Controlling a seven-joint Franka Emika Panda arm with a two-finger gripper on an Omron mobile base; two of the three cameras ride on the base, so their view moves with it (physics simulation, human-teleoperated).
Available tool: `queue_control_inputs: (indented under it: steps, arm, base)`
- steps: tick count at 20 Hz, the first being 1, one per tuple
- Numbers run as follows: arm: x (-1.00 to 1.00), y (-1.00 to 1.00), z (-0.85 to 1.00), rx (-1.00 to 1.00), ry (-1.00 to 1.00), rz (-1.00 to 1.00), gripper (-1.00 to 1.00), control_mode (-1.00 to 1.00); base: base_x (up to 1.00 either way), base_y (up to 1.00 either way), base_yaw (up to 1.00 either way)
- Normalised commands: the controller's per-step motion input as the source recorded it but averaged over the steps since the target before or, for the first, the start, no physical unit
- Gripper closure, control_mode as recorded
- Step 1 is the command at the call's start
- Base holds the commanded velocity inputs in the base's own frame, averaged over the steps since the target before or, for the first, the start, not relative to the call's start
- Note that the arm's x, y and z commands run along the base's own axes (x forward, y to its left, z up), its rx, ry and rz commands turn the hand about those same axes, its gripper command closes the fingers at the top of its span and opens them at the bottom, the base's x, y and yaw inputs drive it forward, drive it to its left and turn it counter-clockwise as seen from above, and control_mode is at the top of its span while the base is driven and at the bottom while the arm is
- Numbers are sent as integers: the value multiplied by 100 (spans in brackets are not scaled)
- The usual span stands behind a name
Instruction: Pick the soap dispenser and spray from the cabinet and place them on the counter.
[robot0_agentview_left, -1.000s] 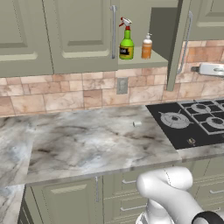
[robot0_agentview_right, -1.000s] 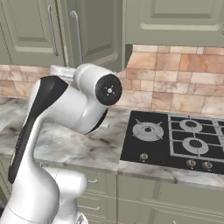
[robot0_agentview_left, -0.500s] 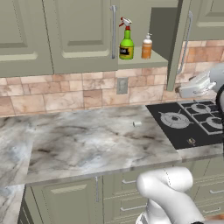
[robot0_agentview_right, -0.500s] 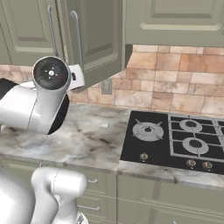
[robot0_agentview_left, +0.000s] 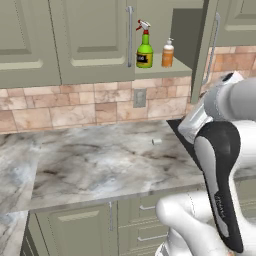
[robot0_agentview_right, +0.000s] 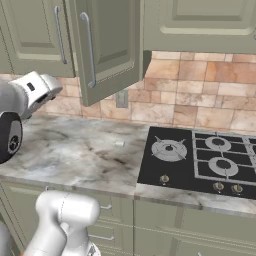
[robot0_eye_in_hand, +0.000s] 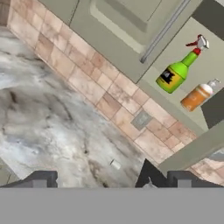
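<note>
Gripper (robot0_eye_in_hand: 109, 180): just the two dark fingertips poke up at the bottom of the hand view, cut off by the frame edge; they sit wide apart with nothing between them, so released. In the left base view the white hand shows past the wrist, its fingers mostly hidden, and the arm also covers most of the black stovetop (robot0_agentview_left: 181, 135). Right base view: the swung-out cabinet door (robot0_agentview_right: 102, 47) blocks the shelf, so neither bottle can be made out there.

Spray (robot0_agentview_left: 144, 45) and soap dispenser (robot0_agentview_left: 168, 53) both stand upright on the bottom shelf of the open cabinet (robot0_agentview_left: 90, 40), side by side, close but apart, spray on the left (the hand view is rolled, so they look tilted there). Both are well away from the gripper, up and across the backsplash from it.

Counter (robot0_agentview_left: 95, 160) lies below, with one small pale object (robot0_agentview_left: 156, 141) on it near the stovetop edge, too small to identify. A wall outlet (robot0_agentview_left: 139, 98) sits in the tiles under the shelf.
</note>
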Motion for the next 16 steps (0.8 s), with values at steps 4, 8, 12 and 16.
queue_control_inputs:
  steps: [4, 8, 12, 16]
  arm:
    - [15, 37, -14, -40, -20, -21, -100, -100]
    - [40, 18, -8, -34, -12, -29, -100, -100]
    - [61, 0, -3, -24, 0, -32, -100, -100]
    - [65, 0, -2, -20, 5, -33, -100, -100]
  base:
    - [0, 0, 0]
    - [0, 0, 0]
    - [0, 0, 0]
    - [0, 0, 0]
